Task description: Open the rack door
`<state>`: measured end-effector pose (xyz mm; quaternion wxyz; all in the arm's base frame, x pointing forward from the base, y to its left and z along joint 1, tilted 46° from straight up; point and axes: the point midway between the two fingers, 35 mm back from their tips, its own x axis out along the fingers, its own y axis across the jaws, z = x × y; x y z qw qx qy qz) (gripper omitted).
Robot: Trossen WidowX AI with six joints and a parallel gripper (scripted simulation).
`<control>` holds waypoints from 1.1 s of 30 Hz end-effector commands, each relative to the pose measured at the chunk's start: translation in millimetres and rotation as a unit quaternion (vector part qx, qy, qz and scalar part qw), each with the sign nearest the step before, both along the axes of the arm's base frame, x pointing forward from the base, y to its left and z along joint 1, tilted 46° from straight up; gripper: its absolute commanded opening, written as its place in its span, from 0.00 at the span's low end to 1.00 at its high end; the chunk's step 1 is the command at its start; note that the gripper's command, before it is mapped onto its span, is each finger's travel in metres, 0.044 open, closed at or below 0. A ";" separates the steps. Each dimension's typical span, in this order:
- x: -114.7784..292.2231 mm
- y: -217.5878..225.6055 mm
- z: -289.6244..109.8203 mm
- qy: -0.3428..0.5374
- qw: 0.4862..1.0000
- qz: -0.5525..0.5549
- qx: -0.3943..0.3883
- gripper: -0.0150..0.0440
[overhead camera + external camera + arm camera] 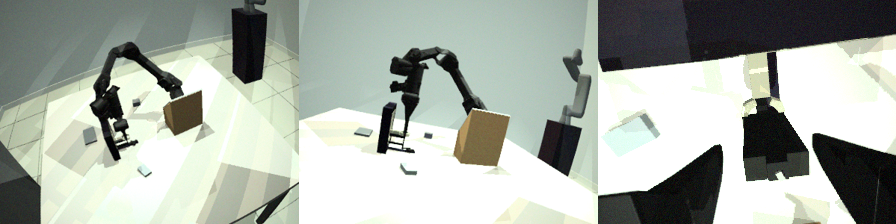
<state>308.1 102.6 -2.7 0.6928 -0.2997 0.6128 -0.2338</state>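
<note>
Your black two-fingered gripper (121, 128) (408, 123) (766, 145) is open, its fingers apart around the black blocky upright handle (773, 137).

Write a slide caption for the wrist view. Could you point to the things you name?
Open tool (766, 145) straddling the upright black handle (773, 135), beside the dark door panel.

The robot arm (147, 65) (462, 83) is black, almost everywhere, with long slim links and thicker, rounded joints. Near its end there is one thick dark block, of blunt shape. The gripper (766, 145) has two black fingers, which are wide at the base and become narrow, like wedges, with flat faces.
</note>
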 end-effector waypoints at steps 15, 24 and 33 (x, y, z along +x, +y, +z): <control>1.1 -20.1 -16.1 0.001 1.000 0.000 -0.005 0.60; 1.1 -20.1 -16.1 0.001 1.000 0.000 -0.005 0.37; 1.1 -20.1 -16.1 0.001 1.000 0.000 -0.005 0.27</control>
